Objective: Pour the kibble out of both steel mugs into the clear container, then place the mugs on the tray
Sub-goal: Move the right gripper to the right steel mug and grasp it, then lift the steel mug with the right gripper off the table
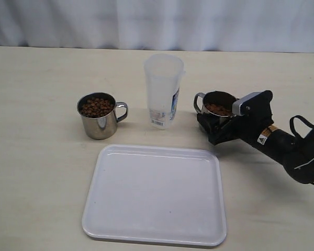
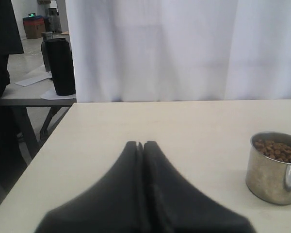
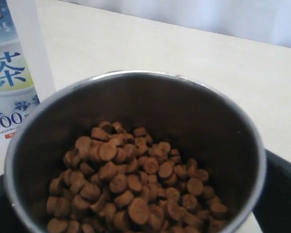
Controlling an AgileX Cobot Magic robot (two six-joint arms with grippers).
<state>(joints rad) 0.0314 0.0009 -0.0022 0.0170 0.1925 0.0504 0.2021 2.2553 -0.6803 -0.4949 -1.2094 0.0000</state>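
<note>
Two steel mugs hold brown kibble. The left mug (image 1: 99, 116) stands alone on the table, its handle toward the clear container (image 1: 163, 90); the left wrist view shows it (image 2: 274, 167) off to one side of my left gripper (image 2: 142, 144), which is shut on nothing and well short of it. My right gripper (image 1: 215, 124) is still part open at the right mug (image 1: 215, 107) just right of the container. In the right wrist view that mug's rim (image 3: 136, 77) fills the frame, with kibble (image 3: 131, 179) inside and a dark finger (image 3: 283, 194) against its wall. The white tray (image 1: 156, 194) lies in front.
The container's blue-and-white label (image 3: 9, 73) stands close beside the right mug. A white curtain (image 1: 157, 23) runs behind the table's far edge. Past the table's side edge, the left wrist view shows another table with a black cylinder (image 2: 60, 65).
</note>
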